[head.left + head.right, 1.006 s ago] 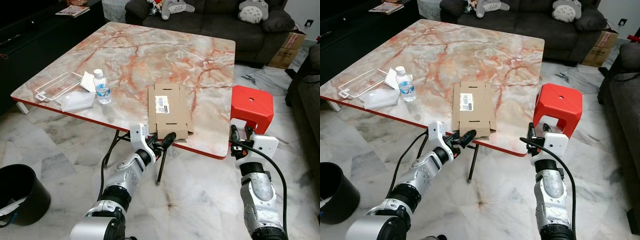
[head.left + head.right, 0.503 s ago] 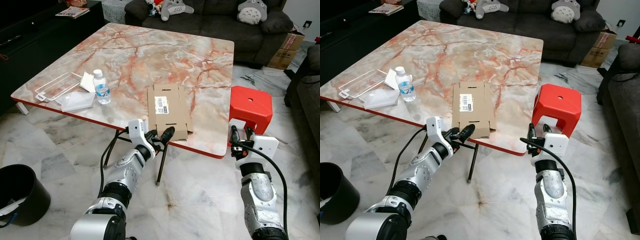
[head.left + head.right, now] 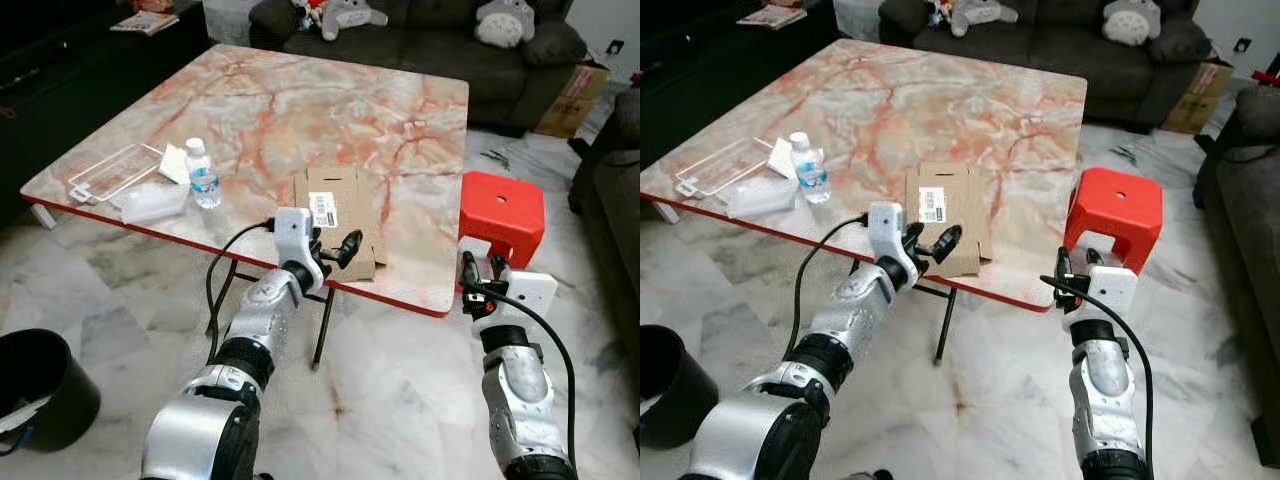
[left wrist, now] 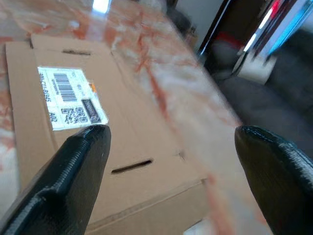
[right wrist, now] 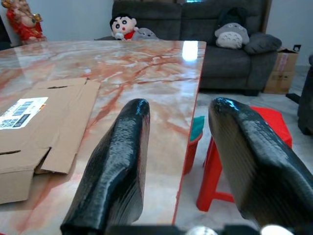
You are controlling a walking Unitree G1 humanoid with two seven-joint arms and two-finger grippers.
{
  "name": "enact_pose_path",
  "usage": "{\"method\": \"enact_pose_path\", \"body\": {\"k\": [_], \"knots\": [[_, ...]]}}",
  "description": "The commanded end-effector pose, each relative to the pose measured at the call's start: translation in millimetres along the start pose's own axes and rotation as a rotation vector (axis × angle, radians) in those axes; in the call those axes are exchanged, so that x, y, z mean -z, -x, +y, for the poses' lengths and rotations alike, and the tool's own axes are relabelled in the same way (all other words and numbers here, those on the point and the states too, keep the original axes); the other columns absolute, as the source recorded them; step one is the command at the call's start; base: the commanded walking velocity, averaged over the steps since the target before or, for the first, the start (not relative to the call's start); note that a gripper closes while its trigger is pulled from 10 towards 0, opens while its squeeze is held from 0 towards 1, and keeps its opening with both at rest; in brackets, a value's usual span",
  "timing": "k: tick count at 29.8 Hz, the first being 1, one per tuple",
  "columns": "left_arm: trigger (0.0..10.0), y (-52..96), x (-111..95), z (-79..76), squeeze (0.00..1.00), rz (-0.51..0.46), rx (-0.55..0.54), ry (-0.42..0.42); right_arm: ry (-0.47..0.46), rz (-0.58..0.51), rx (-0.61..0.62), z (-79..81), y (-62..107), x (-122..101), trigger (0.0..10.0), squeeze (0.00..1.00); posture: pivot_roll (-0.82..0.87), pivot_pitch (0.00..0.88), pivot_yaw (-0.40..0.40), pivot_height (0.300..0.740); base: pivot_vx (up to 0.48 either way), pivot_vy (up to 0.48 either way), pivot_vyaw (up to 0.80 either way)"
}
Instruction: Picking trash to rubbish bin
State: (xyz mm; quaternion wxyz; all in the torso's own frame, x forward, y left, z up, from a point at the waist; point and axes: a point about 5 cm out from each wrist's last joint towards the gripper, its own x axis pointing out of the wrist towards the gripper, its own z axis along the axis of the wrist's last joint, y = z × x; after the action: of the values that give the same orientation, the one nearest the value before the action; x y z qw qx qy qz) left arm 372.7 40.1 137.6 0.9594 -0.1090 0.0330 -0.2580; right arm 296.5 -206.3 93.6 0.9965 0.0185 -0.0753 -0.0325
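Flattened cardboard box [image 3: 337,217] lying label-up on the marble bench [image 3: 300,110], close to the near edge, one end nearly flush with the red rim. Likely the piece of trash in hand, being the nearest to reach.

Left claw [image 3: 336,249] raised just over the near end of the cardboard box, fingers [image 4: 68,181] spread wide apart, holding nothing. From the left wrist view, the two black fingers straddling the near end of the cardboard box, with its slot between them and barcode label beyond the left finger's tip. Spread probably set that wide to take the flat sheet by its edge, a thin thing lying flush and hard to lift from above.

Right claw [image 3: 481,268] waiting off the bench corner right of the cardboard box, beside the red stool [image 3: 503,207], fingers apart and empty, pointed along the bench top.

Further trash well left of the cardboard box: a small water bottle [image 3: 203,173] standing upright, clear plastic trays [image 3: 120,172] beside it.

Black rubbish bin [image 3: 35,386] on the floor, far left of the cardboard box and below bench level. Nothing dropped in from this grasp yet; carry and turn toward it yet to come.
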Motion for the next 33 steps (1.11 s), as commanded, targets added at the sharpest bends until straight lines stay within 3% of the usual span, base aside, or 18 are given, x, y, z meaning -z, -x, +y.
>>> {"method": "enact_pose_path", "body": {"k": [1,7,12,15,16,17,18,19,26,33], "knots": [[10.0,-6.5,0,-11.9,0.0,0.034,0.029,-0.067,0.005,-0.018,0.015,-5.1,0.8,-5,10.0,0.0,0.01,0.076,-0.05,0.74,0.0,0.0,0.0],[10.0,-8.9,10,-19.1,0.0,0.136,0.021,-0.224,0.007,-0.018,0.018,-6.4,1.1,-5,10.0,0.0,-0.01,0.073,-0.05,0.74,0.0,0.0,0.0],[10.0,-8.6,19,-22.0,0.0,0.197,-0.004,-0.267,0.007,-0.016,0.016,-6.0,1.6,-5,10.0,0.0,-0.01,0.075,-0.051,0.74,0.0,0.0,0.0],[10.0,-7.3,25,-23.4,0.0,0.227,-0.004,-0.216,0.007,-0.015,0.015,-5.9,1.8,-5,10.0,0.0,-0.01,0.075,-0.051,0.74,0.0,0.0,0.0],[10.0,-6.4,28,-23.1,0.0,0.231,-0.02,-0.078,0.007,-0.015,0.015,-5.7,2.1,-5,10.0,0.0,-0.01,0.077,-0.05,0.74,0.0,0.0,0.0],[10.0,-6.4,28,-23.1,0.0,0.231,-0.02,-0.078,0.007,-0.015,0.015,-5.7,2.1,-5,10.0,0.0,-0.01,0.077,-0.05,0.74,0.0,0.0,0.0],[10.0,-5.4,31,-23.1,0.0,0.233,-0.028,0.088,0.007,-0.013,0.014,-5.6,2.4,-5,10.0,0.0,-0.01,0.081,-0.051,0.74,0.0,0.0,0.0],[10.0,-5.1,32,-23.1,0.0,0.234,-0.028,0.121,0.007,-0.012,0.013,-5.6,2.5,-5,10.0,0.0,-0.01,0.081,-0.051,0.74,0.0,0.0,0.0],[10.0,0.4,42,-22.9,0.0,0.245,0.0,0.246,0.005,-0.008,0.006,-3.9,3.0,-4,10.0,0.0,0.0,0.083,-0.051,0.74,0.0,0.0,0.0],[10.0,6.0,47,-17.2,0.0,0.255,0.002,0.269,0.002,-0.007,0.004,-3.2,2.9,-3,10.0,0.0,0.01,0.083,-0.044,0.74,0.0,0.0,0.0]]}}
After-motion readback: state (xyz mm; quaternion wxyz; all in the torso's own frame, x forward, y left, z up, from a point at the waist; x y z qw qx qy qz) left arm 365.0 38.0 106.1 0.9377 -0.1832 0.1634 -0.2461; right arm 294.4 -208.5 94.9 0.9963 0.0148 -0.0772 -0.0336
